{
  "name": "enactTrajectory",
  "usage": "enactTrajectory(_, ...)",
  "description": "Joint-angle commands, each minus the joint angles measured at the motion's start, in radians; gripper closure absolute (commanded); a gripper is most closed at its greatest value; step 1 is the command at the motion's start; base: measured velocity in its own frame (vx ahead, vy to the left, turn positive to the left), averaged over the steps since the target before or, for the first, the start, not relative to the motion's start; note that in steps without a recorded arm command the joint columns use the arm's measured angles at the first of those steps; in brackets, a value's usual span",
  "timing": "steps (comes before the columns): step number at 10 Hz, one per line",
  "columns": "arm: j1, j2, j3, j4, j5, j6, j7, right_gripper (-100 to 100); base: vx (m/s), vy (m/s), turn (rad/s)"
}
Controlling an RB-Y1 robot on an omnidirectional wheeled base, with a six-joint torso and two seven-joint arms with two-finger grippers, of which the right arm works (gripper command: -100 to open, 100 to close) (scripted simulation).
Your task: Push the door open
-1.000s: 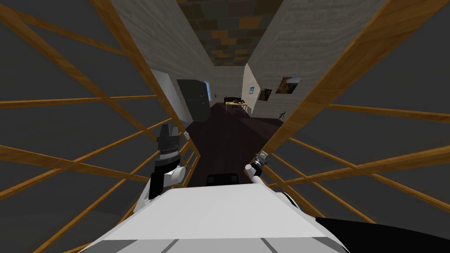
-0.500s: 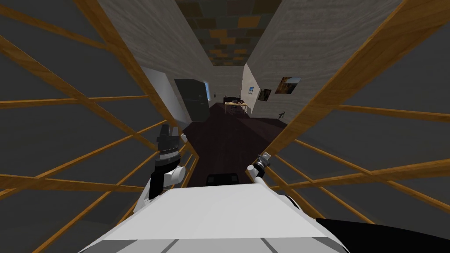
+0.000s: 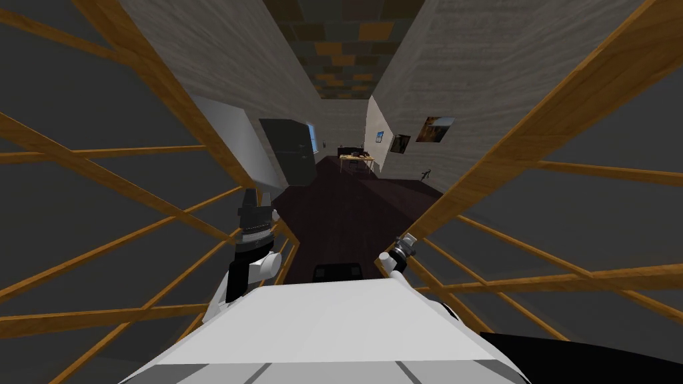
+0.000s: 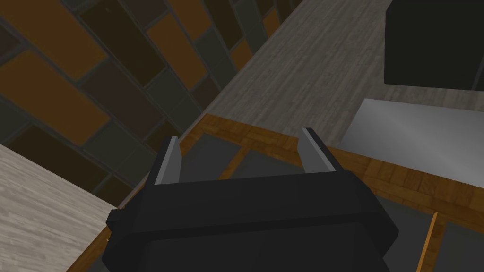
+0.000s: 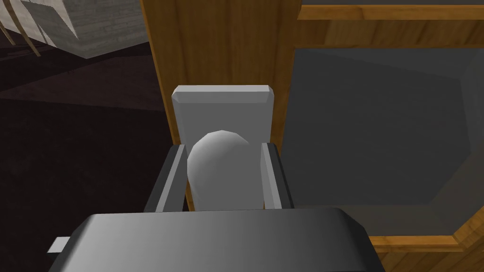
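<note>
Hallway floor (image 3: 347, 213) wider at 12 o'clock: door (image 3: 533, 127) swung further, push working. Right gripper (image 5: 223, 147) clenches knob (image 5: 222, 184); left gripper (image 4: 238, 158) released.

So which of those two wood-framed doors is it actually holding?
The right door, on the robot's own right: the right gripper is shut on its pale grey knob. The left gripper stands open by the left door, holding nothing.
</note>
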Motion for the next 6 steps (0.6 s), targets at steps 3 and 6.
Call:
enactTrajectory(3, 0.01, -0.015, -0.07, 0.009, 0.043, 0.021, -0.032, 100, 0.096, -0.01, -0.024)
enactTrajectory(6, 0.015, -0.018, -0.099, 0.008, 0.06, 0.031, -0.042, 100, 0.067, -0.008, -0.017)
